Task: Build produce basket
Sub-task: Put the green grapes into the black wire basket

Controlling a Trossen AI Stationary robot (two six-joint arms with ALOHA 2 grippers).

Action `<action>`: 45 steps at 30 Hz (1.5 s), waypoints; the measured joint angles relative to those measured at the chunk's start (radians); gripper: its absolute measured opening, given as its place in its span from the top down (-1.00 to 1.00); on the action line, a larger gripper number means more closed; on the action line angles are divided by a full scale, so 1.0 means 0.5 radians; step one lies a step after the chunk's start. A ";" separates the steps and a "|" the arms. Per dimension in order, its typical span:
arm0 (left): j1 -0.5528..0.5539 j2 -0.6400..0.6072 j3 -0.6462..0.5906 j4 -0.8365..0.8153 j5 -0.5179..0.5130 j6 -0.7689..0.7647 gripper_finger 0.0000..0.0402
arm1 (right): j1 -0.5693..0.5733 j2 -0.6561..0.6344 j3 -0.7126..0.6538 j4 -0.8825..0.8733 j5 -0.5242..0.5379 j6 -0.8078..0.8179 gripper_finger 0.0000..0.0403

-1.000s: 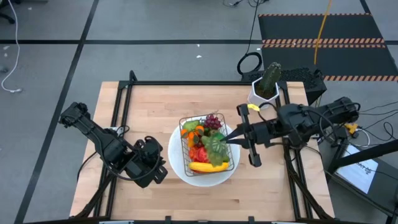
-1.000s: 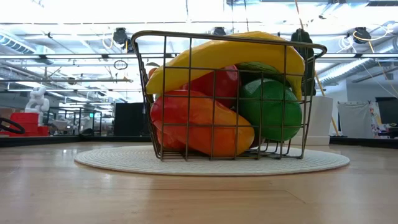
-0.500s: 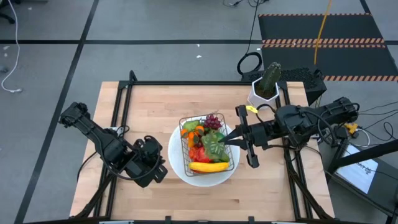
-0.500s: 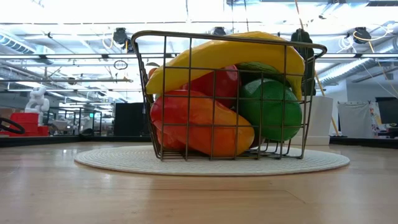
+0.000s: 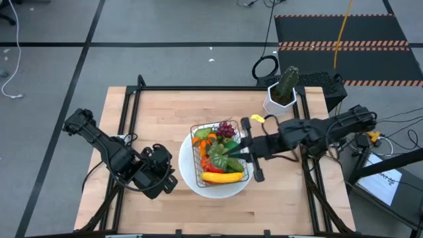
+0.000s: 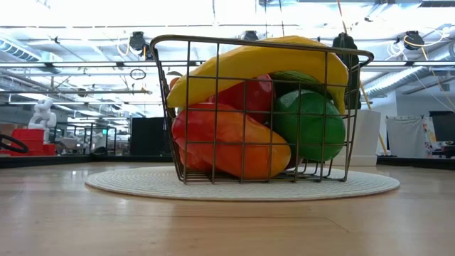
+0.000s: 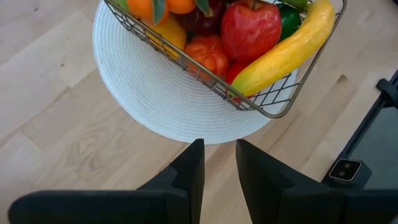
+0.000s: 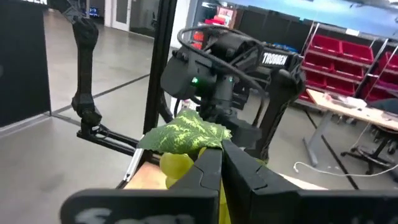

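Wooden table (image 5: 158, 119) fills your overhead view, gray floor around it. Your white plate (image 5: 192, 177) sits mid-table with the basket (image 5: 198, 129) on it, holding the produce: banana (image 5: 221, 177) along the near edge, purple grapes (image 5: 227, 127) at the far side, orange and red pieces between. Cactus pot (image 5: 281, 98) stands at the far right corner. Your right hand (image 5: 232, 151) is over the basket, clenched on green leafy grapes (image 8: 183, 135). Your left hand (image 7: 217, 158) waits above the table just beside the plate, fingers slightly parted, holding nothing.
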 joint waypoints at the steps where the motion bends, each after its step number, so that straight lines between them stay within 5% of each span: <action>1: 0.000 0.000 0.000 0.000 -0.002 0.000 0.54 | 0.000 0.026 0.000 0.023 0.000 0.011 1.00; 24: -0.122 0.000 0.000 -0.005 -0.007 -0.189 0.54 | -0.138 0.517 -0.002 0.050 -0.014 0.173 1.00; 45: -0.231 0.000 0.000 -0.116 -0.012 -0.364 0.54 | -0.219 0.583 -0.288 0.150 -0.020 0.842 1.00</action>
